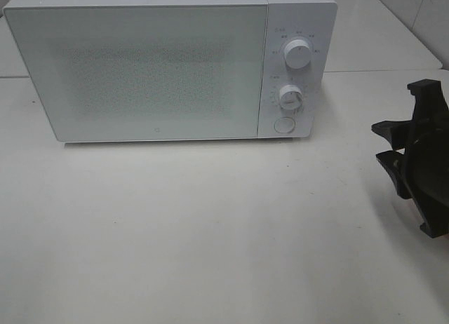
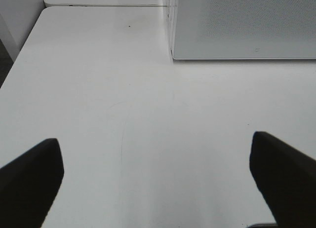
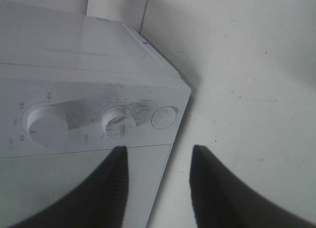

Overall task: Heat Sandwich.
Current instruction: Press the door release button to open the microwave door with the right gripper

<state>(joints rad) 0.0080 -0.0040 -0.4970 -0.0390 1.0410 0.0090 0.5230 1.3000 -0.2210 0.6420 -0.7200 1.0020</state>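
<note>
You can't see the sandwich in any view, and with the microwave (image 1: 140, 71) shut you can't tell whether it's inside, so you risk heating nothing. Your right gripper (image 1: 377, 142), just off the microwave's right side, has fingers partly apart on nothing; come in skewed and they could slip off the lower dial (image 1: 290, 97) or round button (image 1: 284, 125). Your left gripper (image 2: 154, 141), spread wide and empty, hangs before the microwave's front left corner.

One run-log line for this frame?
microwave door shut | sandwich not visible | left gripper open, empty, above table | right gripper open, empty, near control panel
</note>
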